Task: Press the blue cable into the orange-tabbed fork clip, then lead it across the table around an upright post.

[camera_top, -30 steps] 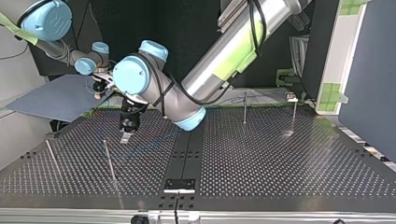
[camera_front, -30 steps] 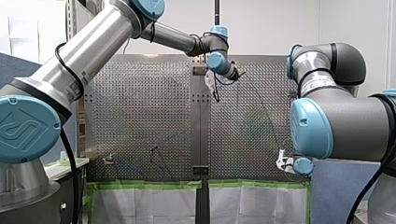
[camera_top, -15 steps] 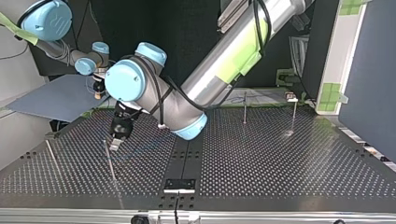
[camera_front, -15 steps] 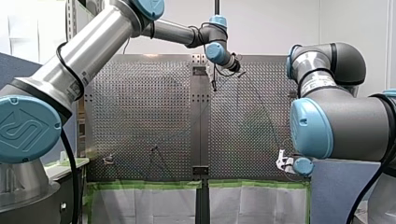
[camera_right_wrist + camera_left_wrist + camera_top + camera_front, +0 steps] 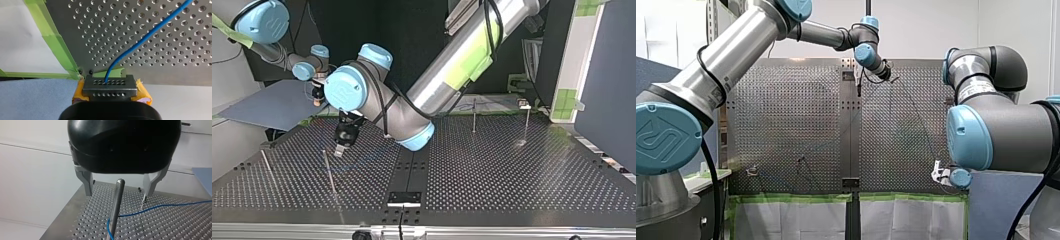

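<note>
- At the top view's left, my right pincer (image 5: 109, 83) is clamped on the blue cable (image 5: 140, 41). The cable leaves the yellow-backed plates and runs out over the tabletop (image 5: 512, 175). It looks thin, light and limp, so a flat pinch across the jacket should be enough to hold it.
- Next along stands a post (image 5: 115, 207). The cable bends around it low down (the left wrist view shows the curve hugging the post's foot), then lies flat over the holes. I judge the jacket smooth enough to slide on the bare metal, and soft enough to kink if pulled into a sharp corner.
- Just beside that post hangs my left pincer (image 5: 117, 194), wide open and empty, with the post's tip between its two fingers in the wrist view. The best place to grip is probably the free run just past the post, and firmly, since so slim a cable is likely to slip through a slack grip.
- Toward the right, the cable runs across to the nearer of the far posts (image 5: 474, 116).
</note>
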